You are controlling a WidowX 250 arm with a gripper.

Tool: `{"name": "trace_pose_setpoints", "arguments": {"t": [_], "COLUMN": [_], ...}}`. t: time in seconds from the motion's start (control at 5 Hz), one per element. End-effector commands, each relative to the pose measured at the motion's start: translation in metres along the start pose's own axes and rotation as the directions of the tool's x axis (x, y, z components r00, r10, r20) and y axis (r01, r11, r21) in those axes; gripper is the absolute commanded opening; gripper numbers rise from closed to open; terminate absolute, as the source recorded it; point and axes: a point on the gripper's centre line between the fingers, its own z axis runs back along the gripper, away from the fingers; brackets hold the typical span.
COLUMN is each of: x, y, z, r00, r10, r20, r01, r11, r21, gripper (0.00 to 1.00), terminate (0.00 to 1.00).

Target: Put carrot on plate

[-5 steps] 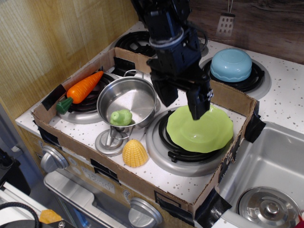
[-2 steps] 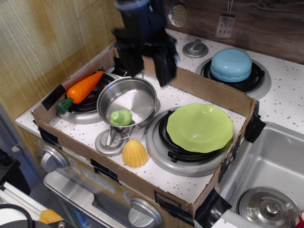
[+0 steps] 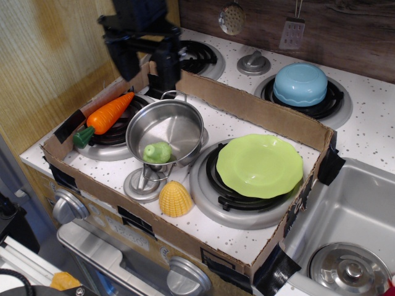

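The orange carrot (image 3: 108, 113) with its dark green top lies on the left front burner, tip pointing toward the back. The lime-green plate (image 3: 259, 165) sits on the right front burner, empty. My gripper (image 3: 147, 69) hangs open and empty above the back left corner of the cardboard box, a little behind and to the right of the carrot, well above it. Its two black fingers (image 3: 165, 68) point down with a wide gap between them.
A steel pot (image 3: 165, 131) stands between carrot and plate, with a small light-green toy (image 3: 157, 152) at its front rim. A yellow corn piece (image 3: 175, 198) lies in front. A light-blue upturned bowl (image 3: 300, 84) sits at the back right. Cardboard walls (image 3: 259, 111) surround the work area.
My gripper has moved left across the stove, from above the plate, past the pot's back, to above the box's back left corner. It stayed open. Nothing else moved.
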Motion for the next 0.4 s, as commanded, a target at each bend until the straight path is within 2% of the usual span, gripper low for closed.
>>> {"name": "trace_pose_setpoints", "arguments": {"t": [0.0, 0.2], "x": [0.012, 0.011], "y": [0.041, 0.051], "z": [0.005, -0.006], "r00": [0.998, 0.995], "r10": [0.005, -0.043], "r20": [0.068, 0.086], "r01": [-0.013, 0.030], "r11": [0.993, 0.990], "r21": [0.114, 0.139], "gripper": [1.00, 1.00], "terminate": [0.00, 0.00]}}
